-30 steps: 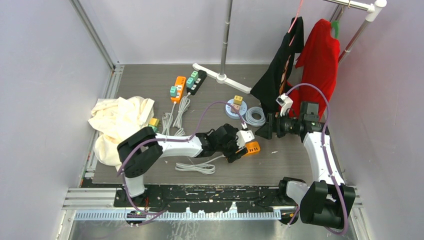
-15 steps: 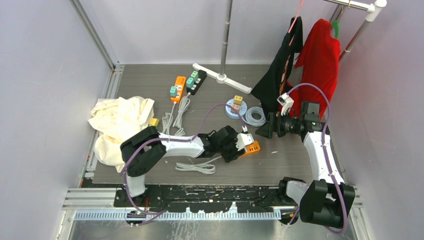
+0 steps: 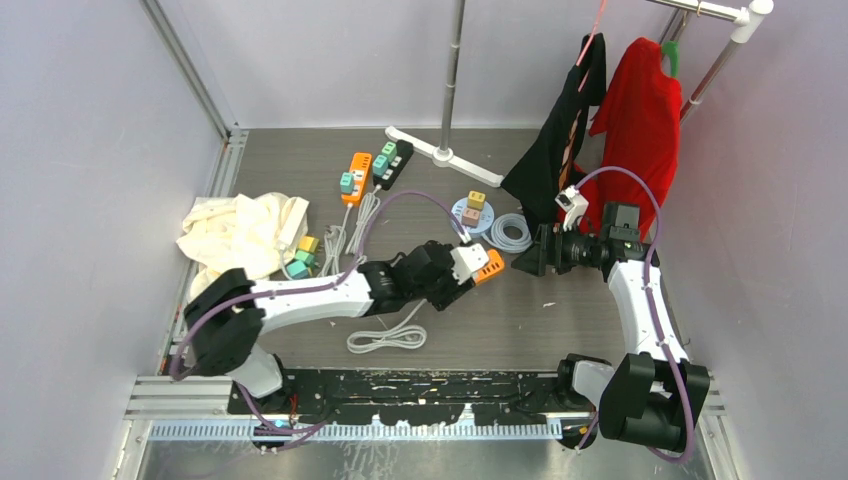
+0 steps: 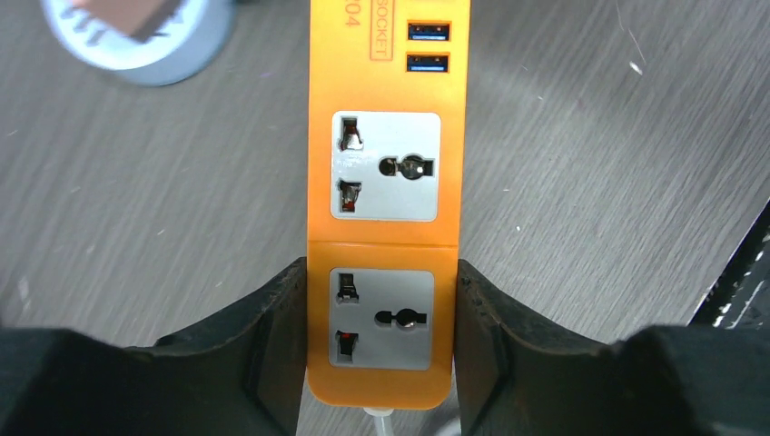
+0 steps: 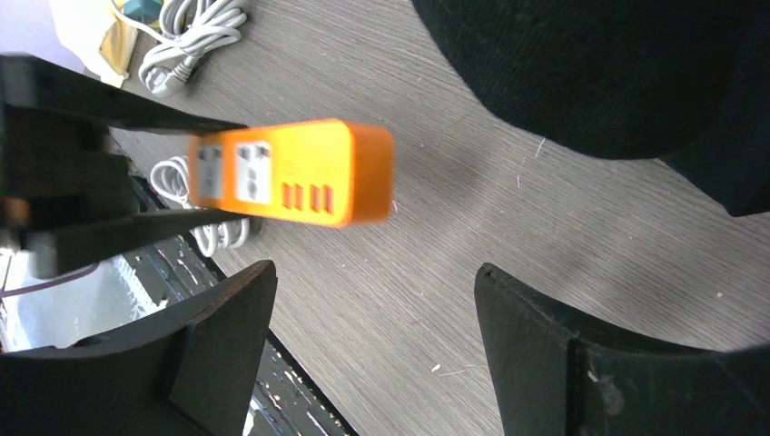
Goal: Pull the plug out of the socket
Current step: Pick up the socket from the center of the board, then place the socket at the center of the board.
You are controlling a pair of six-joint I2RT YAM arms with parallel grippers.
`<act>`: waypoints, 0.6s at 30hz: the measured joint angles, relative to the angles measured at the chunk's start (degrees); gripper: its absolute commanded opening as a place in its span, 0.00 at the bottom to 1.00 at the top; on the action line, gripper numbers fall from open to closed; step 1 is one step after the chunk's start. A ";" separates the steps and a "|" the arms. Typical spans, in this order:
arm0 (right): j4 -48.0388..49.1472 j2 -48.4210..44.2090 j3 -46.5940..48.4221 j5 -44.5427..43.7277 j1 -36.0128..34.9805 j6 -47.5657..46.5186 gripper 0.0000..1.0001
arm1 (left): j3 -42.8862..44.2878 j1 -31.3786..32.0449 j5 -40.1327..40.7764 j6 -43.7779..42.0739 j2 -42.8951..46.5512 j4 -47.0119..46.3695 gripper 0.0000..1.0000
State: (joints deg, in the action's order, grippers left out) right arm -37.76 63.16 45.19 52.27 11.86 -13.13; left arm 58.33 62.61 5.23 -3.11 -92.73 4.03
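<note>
One orange strip (image 4: 386,238), edges clamped by L pincer (image 4: 380,304), prob. lifted; R pincer (image 5: 374,289) wide, apart.

- The top camera looked down from high behind the near edge over the whole worktop (image 3: 560,320).
- The left wrist camera looked closely down on the orange power strip (image 4: 386,182).
- The right wrist camera faced that strip from farther off; all views shared it.

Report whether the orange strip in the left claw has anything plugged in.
Nothing plugged in: the orange strip shows both sockets bare in the left wrist view.
</note>
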 measured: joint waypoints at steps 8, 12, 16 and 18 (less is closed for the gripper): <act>0.02 0.76 -0.02 0.37 0.11 0.00 0.84 | -0.83 -4.28 8.39 6.14 12.39 9.44 0.00; 0.02 1.11 -0.02 0.39 0.26 0.02 0.84 | -0.81 -10.75 12.15 10.23 17.05 16.17 0.00; 0.04 1.25 -0.02 0.42 0.26 0.02 0.84 | -0.81 -19.06 13.90 12.48 22.05 22.95 0.00; 0.04 1.25 -0.02 0.42 0.26 0.02 0.84 | -0.68 -22.49 14.67 13.09 24.00 25.33 0.00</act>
State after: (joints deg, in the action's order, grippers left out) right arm -37.71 64.40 45.17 52.69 12.12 -13.10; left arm 57.65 40.12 19.90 9.98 -68.73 29.36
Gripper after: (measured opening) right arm 0.845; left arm 0.515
